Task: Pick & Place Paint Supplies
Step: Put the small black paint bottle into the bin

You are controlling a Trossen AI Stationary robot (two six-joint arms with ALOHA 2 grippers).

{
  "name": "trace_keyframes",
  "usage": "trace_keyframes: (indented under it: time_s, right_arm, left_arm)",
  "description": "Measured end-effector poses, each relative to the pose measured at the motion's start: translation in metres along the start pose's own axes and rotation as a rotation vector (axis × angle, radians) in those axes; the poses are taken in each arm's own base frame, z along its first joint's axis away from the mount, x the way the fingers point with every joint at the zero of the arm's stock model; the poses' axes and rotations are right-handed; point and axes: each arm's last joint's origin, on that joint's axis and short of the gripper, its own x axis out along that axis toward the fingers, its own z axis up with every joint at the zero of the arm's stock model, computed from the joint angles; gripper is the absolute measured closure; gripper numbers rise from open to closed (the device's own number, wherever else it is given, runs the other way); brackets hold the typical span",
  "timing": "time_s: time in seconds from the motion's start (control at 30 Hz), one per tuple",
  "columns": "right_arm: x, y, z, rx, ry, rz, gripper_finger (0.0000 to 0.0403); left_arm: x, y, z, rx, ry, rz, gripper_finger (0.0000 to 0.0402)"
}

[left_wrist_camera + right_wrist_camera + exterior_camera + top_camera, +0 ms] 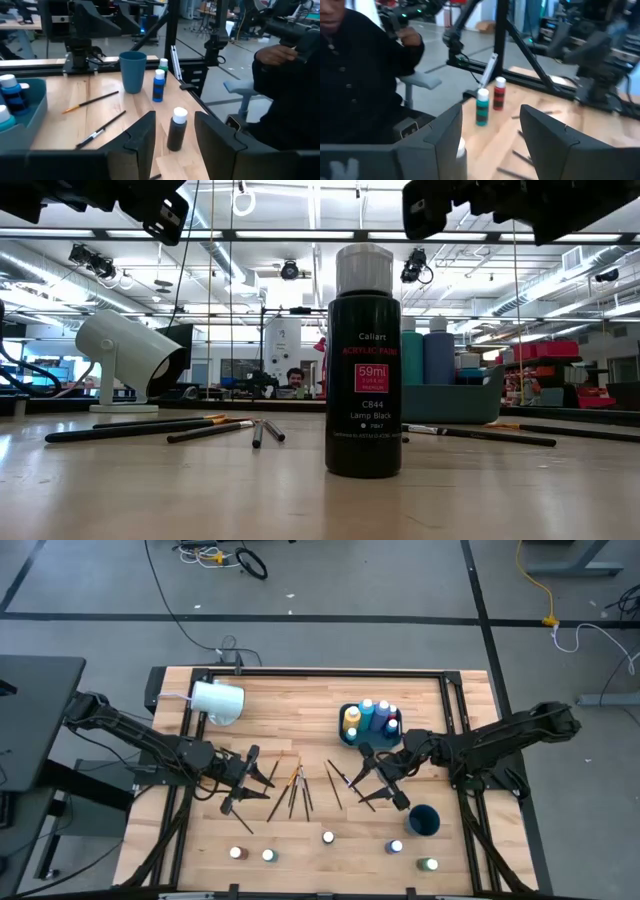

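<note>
Both grippers hang open above the middle of the table and hold nothing. My left gripper (245,780) (174,120) is left of several dark-handled brushes (295,788) that lie flat on the wood. My right gripper (362,778) (491,112) is right of them. A black paint bottle (363,360) (176,129) stands upright near the front edge. More small bottles stand along that edge: one blue (159,85), two green (482,106) and one red (499,93). Taller bottles stand in a teal tray (345,735).
A large white lamp stands at the far left. A dark blue cup (424,820) stands at the near right. Black frame rails (320,672) border the table. A person in dark clothes (355,75) is beyond the near edge.
</note>
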Motion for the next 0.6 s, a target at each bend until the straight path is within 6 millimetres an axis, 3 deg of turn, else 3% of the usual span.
trace_keyframes:
  time_s: [0.23, 0.4, 0.6]
  right_arm:
    - [0.031, -0.002, -0.021, 0.003, -0.004, 0.068, 0.0200]
    - [0.064, -0.004, -0.022, 0.032, 0.021, 0.225, 0.0200]
    - [0.097, -0.004, -0.036, -0.006, 0.127, 0.347, 0.0200]
  left_arm:
    - [0.000, -0.001, 0.000, 0.000, -0.004, -0.017, 0.0258]
    - [0.000, 0.000, 0.000, 0.000, -0.003, -0.015, 0.0258]
    - [0.000, 0.000, 0.000, -0.006, -0.003, -0.015, 0.0258]
